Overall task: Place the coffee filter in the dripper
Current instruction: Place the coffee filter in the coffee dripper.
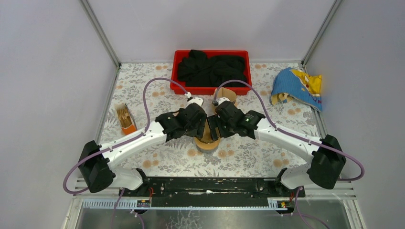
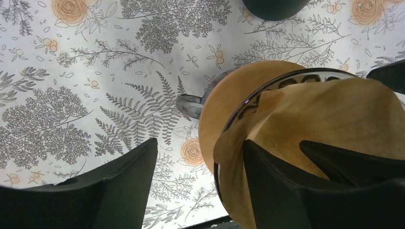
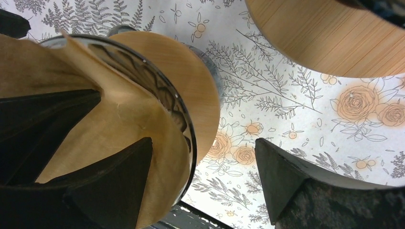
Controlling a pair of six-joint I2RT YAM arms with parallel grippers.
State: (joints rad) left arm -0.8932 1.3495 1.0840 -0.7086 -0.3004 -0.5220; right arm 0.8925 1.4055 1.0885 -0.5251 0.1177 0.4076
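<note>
The glass dripper (image 1: 208,143) with its wooden collar (image 2: 224,107) (image 3: 196,71) stands at the table's middle. The brown paper coffee filter (image 2: 344,109) (image 3: 119,126) sits inside it, its edge folding over the glass rim. My left gripper (image 2: 200,164) (image 1: 197,125) is open and straddles the rim, one finger inside the filter and the other outside over the tablecloth. My right gripper (image 3: 203,160) (image 1: 218,125) is open the same way from the opposite side. Neither pair of fingers pinches the paper. In the top view the arms hide most of the filter.
A red bin (image 1: 180,56) holding black cloth stands at the back. A wooden ring-shaped piece (image 1: 228,94) (image 3: 325,38) lies just behind the dripper. A blue and yellow cloth (image 1: 298,86) lies back right. A small orange packet of wooden sticks (image 1: 125,119) sits at the left.
</note>
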